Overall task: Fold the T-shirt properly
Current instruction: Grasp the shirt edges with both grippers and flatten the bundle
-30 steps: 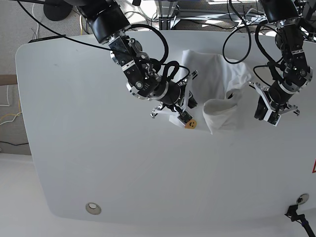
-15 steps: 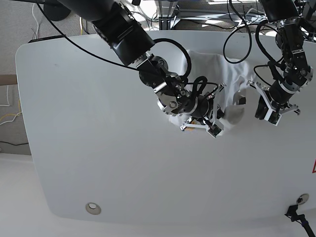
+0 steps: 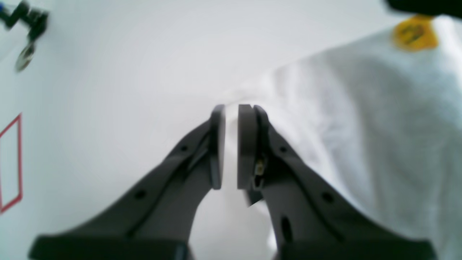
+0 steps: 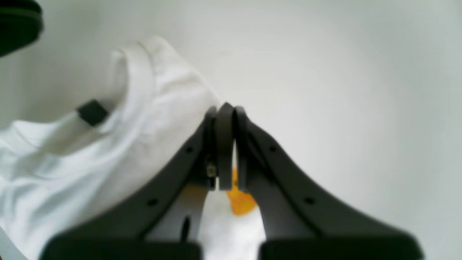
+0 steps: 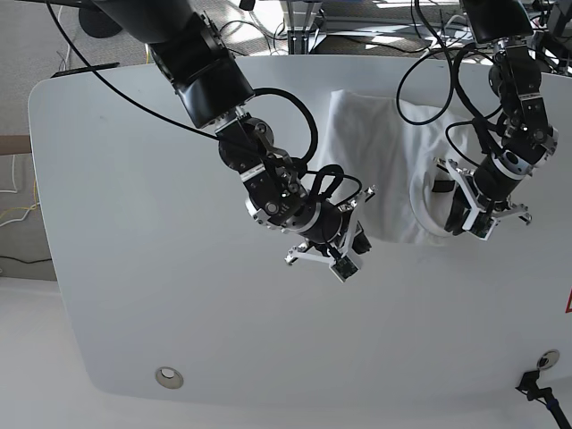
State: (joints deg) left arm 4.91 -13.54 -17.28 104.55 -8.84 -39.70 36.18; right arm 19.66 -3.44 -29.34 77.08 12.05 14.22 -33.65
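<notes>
Two arms are mid-fold: right gripper [image 5: 350, 261] hovers empty by the T-shirt [image 5: 380, 170] hem, left gripper [image 3: 231, 144] (nearly pressed together) pinches cloth; next, lay the cloth flat.

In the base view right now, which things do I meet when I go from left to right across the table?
Round metal disc near the table's front edge → right tool → white T-shirt → left tool → red mark at the table's edge.

You are in a robotics lab: bare white worktop [image 5: 161, 268], two cabled robot arms [image 5: 206, 71] over it, loose cables [image 5: 268, 22] across grey floor behind.
</notes>
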